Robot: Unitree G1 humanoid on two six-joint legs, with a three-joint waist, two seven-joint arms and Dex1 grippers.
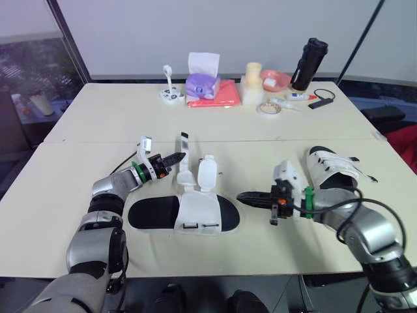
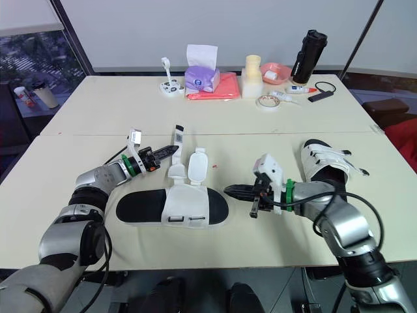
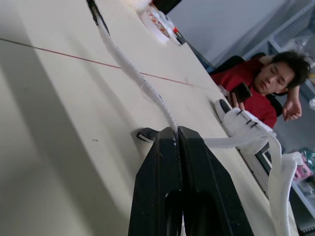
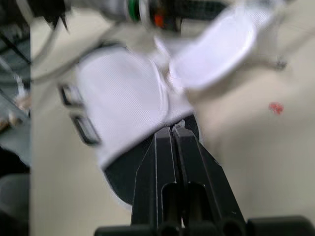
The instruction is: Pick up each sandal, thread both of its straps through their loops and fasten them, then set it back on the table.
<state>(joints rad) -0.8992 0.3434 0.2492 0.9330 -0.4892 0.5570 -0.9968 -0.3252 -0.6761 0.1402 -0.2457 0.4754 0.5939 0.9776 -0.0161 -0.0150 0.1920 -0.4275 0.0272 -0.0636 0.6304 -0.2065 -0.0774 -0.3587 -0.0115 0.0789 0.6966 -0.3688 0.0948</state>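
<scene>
Nothing legible shows on any object: no word, brand, number or sign can be read. The purple tissue box (image 1: 202, 85) carries print too small to make out. The dark tab at the tip of the sandal strap (image 1: 184, 150) and the black bottle (image 1: 308, 64) show no readable marks.
</scene>
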